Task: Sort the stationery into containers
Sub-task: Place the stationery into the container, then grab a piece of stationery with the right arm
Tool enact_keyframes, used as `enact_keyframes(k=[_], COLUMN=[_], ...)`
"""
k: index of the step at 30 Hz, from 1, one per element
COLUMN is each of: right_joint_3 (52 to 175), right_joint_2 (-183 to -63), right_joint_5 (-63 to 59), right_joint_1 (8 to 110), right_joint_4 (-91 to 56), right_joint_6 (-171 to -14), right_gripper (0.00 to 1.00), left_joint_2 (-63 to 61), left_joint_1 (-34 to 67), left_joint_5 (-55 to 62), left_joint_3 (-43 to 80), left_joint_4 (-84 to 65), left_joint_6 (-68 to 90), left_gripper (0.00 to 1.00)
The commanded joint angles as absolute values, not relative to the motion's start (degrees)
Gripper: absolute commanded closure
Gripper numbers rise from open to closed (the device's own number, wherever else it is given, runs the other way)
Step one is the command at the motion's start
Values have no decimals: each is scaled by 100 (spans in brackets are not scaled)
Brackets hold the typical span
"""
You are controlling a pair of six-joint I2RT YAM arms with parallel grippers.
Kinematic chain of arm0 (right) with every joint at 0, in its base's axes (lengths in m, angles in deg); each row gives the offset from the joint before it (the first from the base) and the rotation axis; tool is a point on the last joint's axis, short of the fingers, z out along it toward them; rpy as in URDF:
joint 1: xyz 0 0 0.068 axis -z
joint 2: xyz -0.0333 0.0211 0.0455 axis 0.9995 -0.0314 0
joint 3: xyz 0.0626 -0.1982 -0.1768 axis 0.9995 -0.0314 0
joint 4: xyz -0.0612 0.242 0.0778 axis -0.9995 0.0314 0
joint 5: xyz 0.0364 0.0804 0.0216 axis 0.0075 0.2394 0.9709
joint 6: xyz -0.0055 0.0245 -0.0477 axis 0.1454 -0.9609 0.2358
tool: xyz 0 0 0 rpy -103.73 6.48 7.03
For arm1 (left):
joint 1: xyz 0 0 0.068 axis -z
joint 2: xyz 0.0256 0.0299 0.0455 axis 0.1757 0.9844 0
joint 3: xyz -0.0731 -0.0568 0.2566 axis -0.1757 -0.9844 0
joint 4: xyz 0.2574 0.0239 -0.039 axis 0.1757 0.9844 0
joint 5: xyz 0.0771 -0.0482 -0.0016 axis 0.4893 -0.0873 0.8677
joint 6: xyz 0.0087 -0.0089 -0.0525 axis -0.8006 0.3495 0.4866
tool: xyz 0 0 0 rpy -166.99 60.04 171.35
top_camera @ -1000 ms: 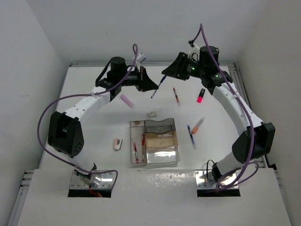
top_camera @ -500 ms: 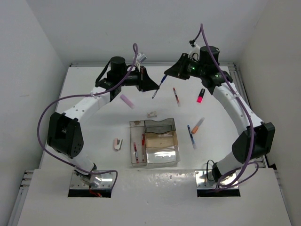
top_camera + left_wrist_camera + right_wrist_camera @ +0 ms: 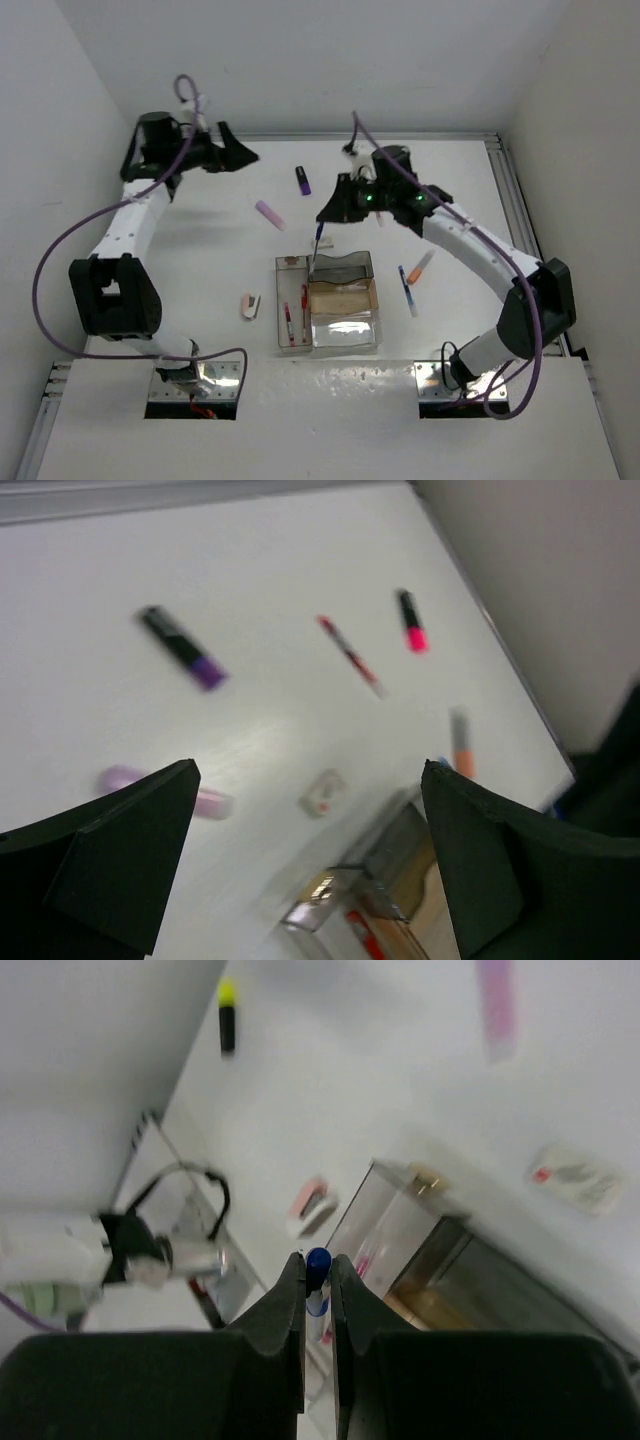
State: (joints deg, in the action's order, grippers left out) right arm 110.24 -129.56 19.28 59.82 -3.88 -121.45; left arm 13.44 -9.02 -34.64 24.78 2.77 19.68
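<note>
The white surface (image 3: 200,260) carries everything. The containers (image 3: 345,345) sit clustered in the lower middle of the top view. The longest is the long narrow tray (image 3: 279,300) on the cluster's left side, and it already has red pens (image 3: 289,325) lying lengthwise in it.

My right tool (image 3: 317,1278) hangs over the cluster's upper edge, clenched on a blue pen (image 3: 316,240). The pen dangles nearly upright, and its lower end is close to the wall shared by the long tray and the smoky tray (image 3: 340,267). I cannot tell which of the two it is over.

I judge the step in hand is setting this pen down beside the red ones. To do that well I should:

- shift toward the left of the frame until the tip is clearly inside the long tray
- bring the tip down near the tray floor
- tip the pen along the tray's length
- let go only when it is low

If I drop it upright from this height, it could topple over the wall.

My left tool (image 3: 308,775) is spread wide and grasps nothing. It sits at the upper left of the top view, well apart from the trays. A purple highlighter (image 3: 302,180) waits loose on the surface in the upper middle.
</note>
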Motion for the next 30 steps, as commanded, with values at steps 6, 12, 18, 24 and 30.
enact_keyframes(k=[6,12,18,24,30], right_joint_3=[10595,10217,10498,10955,11947], right_joint_2=[-13290,-13729,-14213,-14161,-13932], right_joint_5=[1696,1617,1661,1573,1670], right_joint_1=[4172,3802,3819,4178,5408], right_joint_4=[-540,-680,-469,-163,408], right_joint_6=[-11903,-12299,-12465,-12370,-11922], right_gripper=[100,100,86,64,64], left_joint_2=[305,-188,-470,-400,-268], left_joint_1=[-2725,-3024,-3157,-3148,-2999], left_joint_5=[-3133,-3230,-3169,-3204,-3195], left_joint_3=[1955,1392,1146,1049,1040], left_joint_4=[683,657,692,578,428], left_joint_6=[1929,1903,1709,1709,1692], left_gripper=[0,0,0,0,0])
